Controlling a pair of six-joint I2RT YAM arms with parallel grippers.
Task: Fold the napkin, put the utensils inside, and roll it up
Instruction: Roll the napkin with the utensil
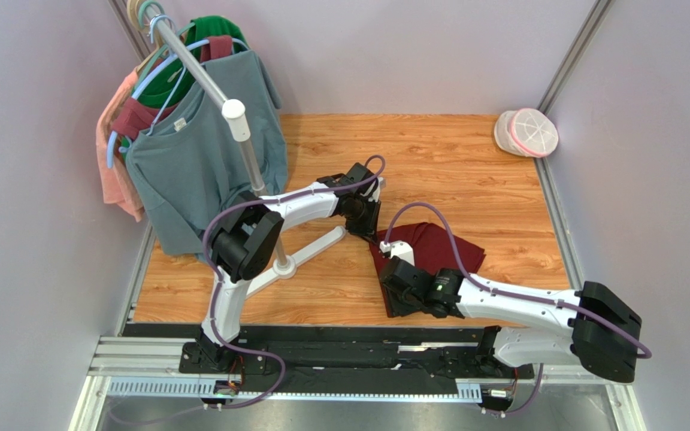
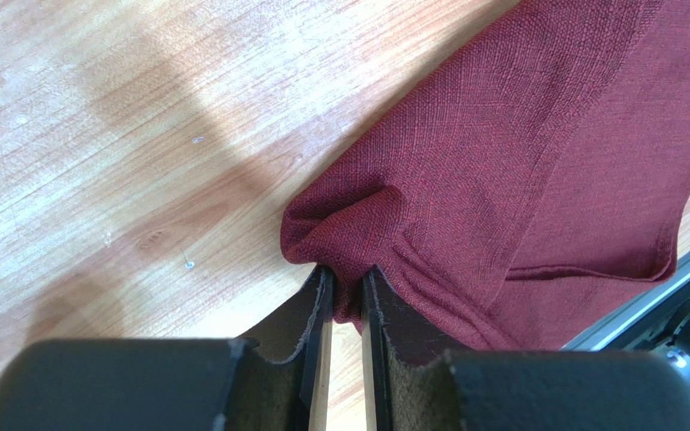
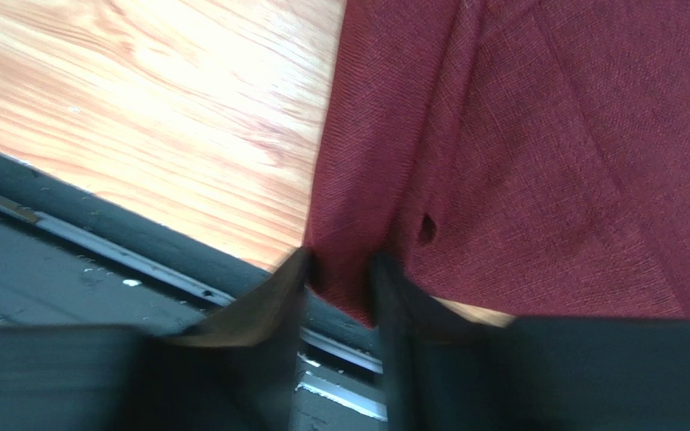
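Lying on the near middle of the wooden table (image 1: 466, 162), the napkin (image 1: 439, 244) was a dark red cloth in loose folds, with one corner reaching the near edge of the table. The left gripper (image 2: 344, 274) had its fingers closed on a small bunched fold at the left side of the cloth, and the fabric was wrinkled around the pinch. The right gripper (image 3: 340, 265) had its fingers pressed on the near corner of the cloth, just above the black rail (image 3: 97, 251) that ran along the table's front. The surface was light wood with visible grain and a soft shadow beside the left fingers. At the far left stood a clothes rack (image 1: 197, 148) with several shirts, its white base (image 1: 308, 256) on the table. A round pink and white container (image 1: 527, 132) lay in the far right corner, between plain pale walls.
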